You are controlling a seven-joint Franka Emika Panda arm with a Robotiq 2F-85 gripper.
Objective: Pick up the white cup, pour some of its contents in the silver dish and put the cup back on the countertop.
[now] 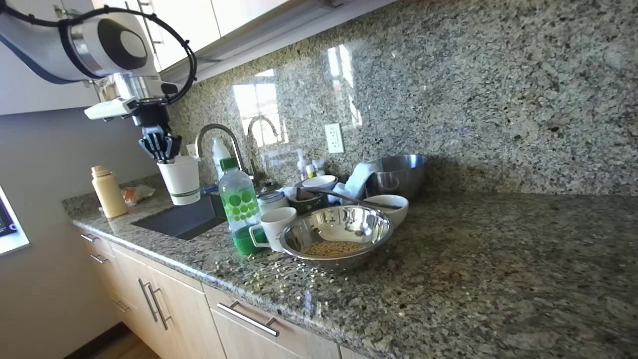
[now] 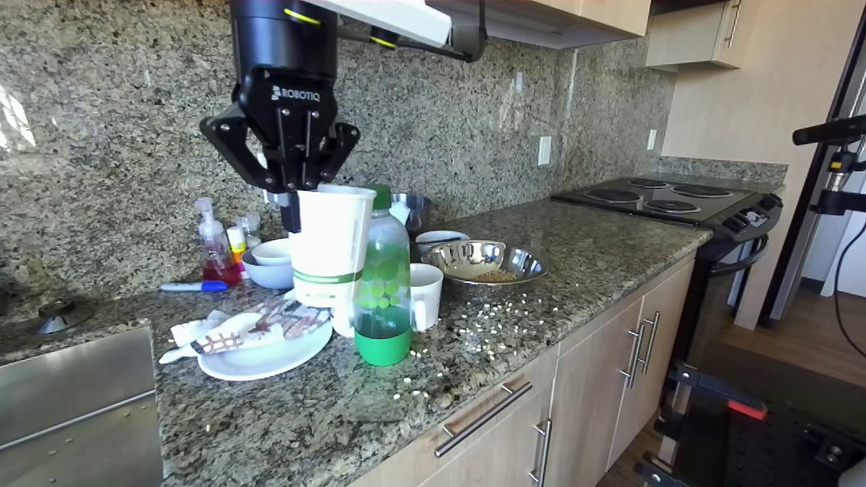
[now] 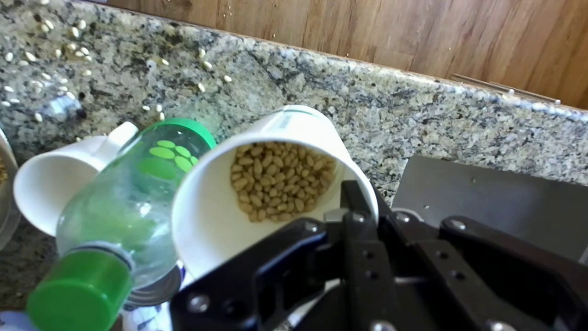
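1. The gripper [image 1: 167, 159] is clamped firmly on one wall of the white cup [image 1: 180, 180], a finger [image 3: 353, 195] inside the rim; the cup hangs slightly tilted above the countertop [image 1: 498, 274], between sink [image 1: 179, 219] and green bottle [image 1: 240, 199].
2. That one-sided pinch could let the cup swivel and shed its grains [image 3: 285, 181] if it lands unevenly.
3. A swing toward the silver dish [image 1: 349, 222] could knock over the bottle or the white mug [image 1: 280, 225] standing between.
4. Scattered grains [image 1: 276, 278] toward the countertop's front edge could make a set-down cup rock.
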